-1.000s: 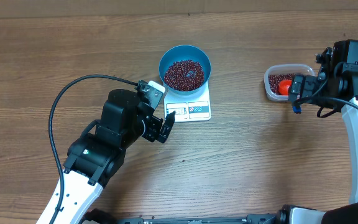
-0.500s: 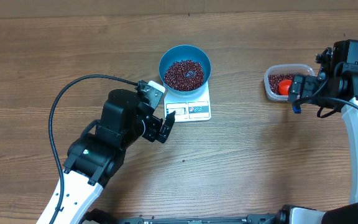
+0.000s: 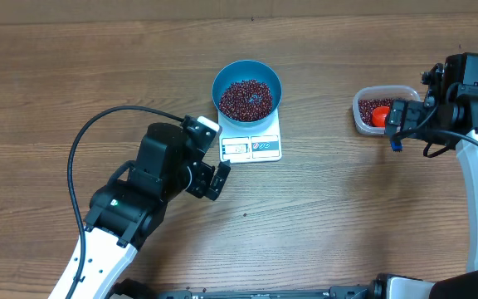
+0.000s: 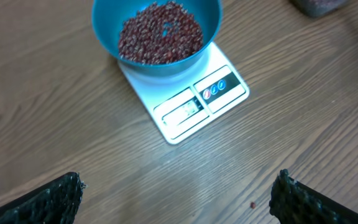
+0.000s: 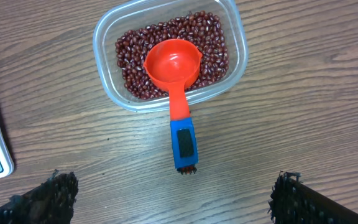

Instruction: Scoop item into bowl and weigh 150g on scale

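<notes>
1. We see the left gripper, jaws wide apart and empty, drawn back a little from the small flat white rectangular kitchen scale. A second ago its fingertips sat right at the scale's near-left corner, by the display. Now they hang just beside that corner, apart from it, over the wooden table.
2. Nothing else has shifted. The round, deep, bright blue bowl stands on the far half of the scale. It holds the small dark red-maroon beans in a loose pile that covers its bottom.
3. The right gripper has stayed where it was, jaws apart and holding nothing. It hovers over the blue handle tip of the orange-red plastic scoop. The scoop's cup rests among more beans in the clear rounded-rectangular plastic tub, well apart to the right of the scale.
4. With the scoop laid down and both grippers empty, we judge that scooping has paused or ended. The left arm's retreat leaves the scale untouched, so it can settle on a weight.
5. We cannot read the display in any view, so we cannot tell whether the target weight is met.
</notes>
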`<state>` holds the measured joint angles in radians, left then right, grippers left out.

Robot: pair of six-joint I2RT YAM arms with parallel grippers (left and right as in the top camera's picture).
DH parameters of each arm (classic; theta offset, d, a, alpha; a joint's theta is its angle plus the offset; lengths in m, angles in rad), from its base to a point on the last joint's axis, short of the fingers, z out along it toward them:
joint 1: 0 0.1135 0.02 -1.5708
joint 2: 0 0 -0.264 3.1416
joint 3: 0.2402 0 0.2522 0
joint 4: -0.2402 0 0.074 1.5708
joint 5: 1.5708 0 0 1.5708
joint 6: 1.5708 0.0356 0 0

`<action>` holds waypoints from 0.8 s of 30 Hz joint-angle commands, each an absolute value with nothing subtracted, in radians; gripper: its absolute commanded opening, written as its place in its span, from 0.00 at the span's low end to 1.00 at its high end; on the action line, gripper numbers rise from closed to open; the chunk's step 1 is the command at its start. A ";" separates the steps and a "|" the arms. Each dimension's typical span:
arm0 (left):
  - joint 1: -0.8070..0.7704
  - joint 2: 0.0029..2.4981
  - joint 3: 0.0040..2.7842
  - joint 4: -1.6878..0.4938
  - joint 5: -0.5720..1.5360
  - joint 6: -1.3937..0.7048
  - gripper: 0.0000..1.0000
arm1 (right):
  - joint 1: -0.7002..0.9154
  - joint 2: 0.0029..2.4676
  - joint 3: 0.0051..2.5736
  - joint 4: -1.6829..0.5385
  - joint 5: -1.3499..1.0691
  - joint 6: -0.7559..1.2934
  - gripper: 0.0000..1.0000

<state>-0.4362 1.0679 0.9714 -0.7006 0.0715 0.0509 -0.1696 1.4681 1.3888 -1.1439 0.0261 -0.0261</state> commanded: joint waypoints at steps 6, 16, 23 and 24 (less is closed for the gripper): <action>-0.337 1.028 0.984 -0.764 0.075 0.019 1.00 | -0.173 1.456 1.418 -1.139 0.021 -0.031 1.00; -0.216 0.881 0.863 -0.748 0.079 -0.009 0.99 | -0.173 1.456 1.418 -1.139 0.021 -0.031 1.00; -0.171 0.758 0.719 -0.556 0.079 -0.015 0.99 | -0.173 1.456 1.418 -1.139 0.021 -0.031 1.00; -0.166 0.741 0.697 -0.518 0.080 -0.015 1.00 | -0.173 1.456 1.418 -1.139 0.021 -0.031 1.00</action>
<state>-0.1867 0.7940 0.7605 -0.5915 0.0715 -0.0010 -0.1696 1.4681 1.3888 -1.1442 0.0261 -0.0265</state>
